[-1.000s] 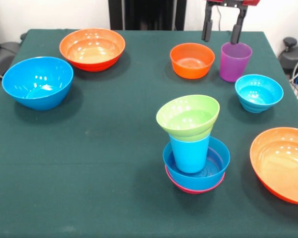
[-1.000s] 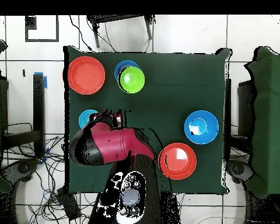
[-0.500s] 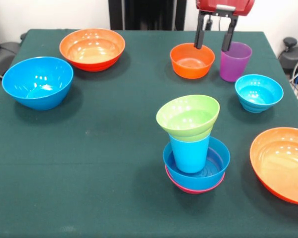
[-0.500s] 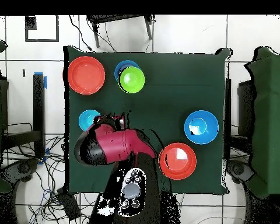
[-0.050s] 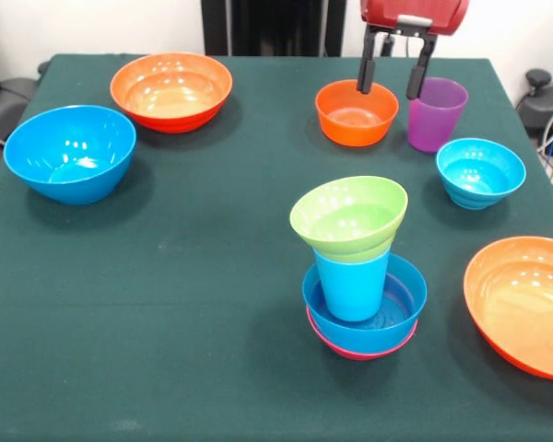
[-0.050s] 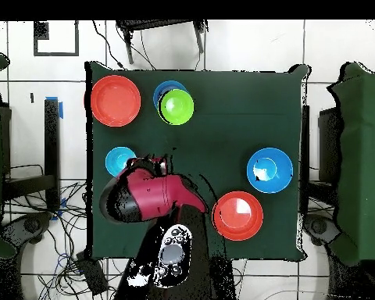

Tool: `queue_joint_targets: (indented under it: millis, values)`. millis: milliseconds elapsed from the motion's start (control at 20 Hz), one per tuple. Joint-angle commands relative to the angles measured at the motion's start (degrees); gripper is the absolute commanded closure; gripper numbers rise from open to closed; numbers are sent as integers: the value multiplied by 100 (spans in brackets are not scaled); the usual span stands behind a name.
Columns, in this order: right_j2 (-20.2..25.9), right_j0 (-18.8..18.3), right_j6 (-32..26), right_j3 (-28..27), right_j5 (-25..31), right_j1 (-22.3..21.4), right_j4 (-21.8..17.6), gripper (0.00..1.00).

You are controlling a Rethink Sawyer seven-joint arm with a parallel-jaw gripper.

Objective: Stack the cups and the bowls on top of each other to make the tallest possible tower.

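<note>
**Gripper over the far bowl and cup, tower waiting in the near middle**

Nearest in the front view, the tower (image 5: 359, 276) is found a little right of the middle: a pink bowl (image 5: 355, 351) at the base, a blue bowl (image 5: 369, 313) in it, the light blue cup (image 5: 352, 284) standing inside, and a green bowl (image 5: 348, 219) resting on the cup, tilted a little. A large orange bowl (image 5: 523, 301) lies at the right edge. Further back, a cyan bowl (image 5: 480, 171) is seen on the right and a big blue bowl (image 5: 70, 152) on the left. At the far side stand a small orange bowl (image 5: 356, 111), the purple cup (image 5: 436, 114) just beside it, and another orange bowl (image 5: 171, 89) to the left.

The gripper (image 5: 392, 78) hangs above the gap between the small orange bowl and the purple cup — its two fingers are spread apart and nothing is held.

The step in hand is judged to be the picking of one of these two. It cannot be told which. One wall only should be taken between the fingers, and the neighbour must not be pushed. As the green bowl sits slanted, the next piece should be lowered gently and centred — otherwise the tower could tip.
</note>
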Motion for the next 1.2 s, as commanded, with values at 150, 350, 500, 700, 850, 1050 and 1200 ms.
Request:
queue_joint_targets:
  millis: [150,350,500,700,850,1050,1200]
  values:
    - [141,206,951,-60,-231,195,208,0]
    - [78,307,1001,-19,-241,192,259,0]
    - [71,315,987,5,-260,192,272,0]
    - [109,260,928,41,-315,212,281,0]
    - [107,250,900,18,-374,264,283,0]
    - [44,304,945,11,-561,411,295,0]
    - [-68,438,1019,48,-655,531,363,0]
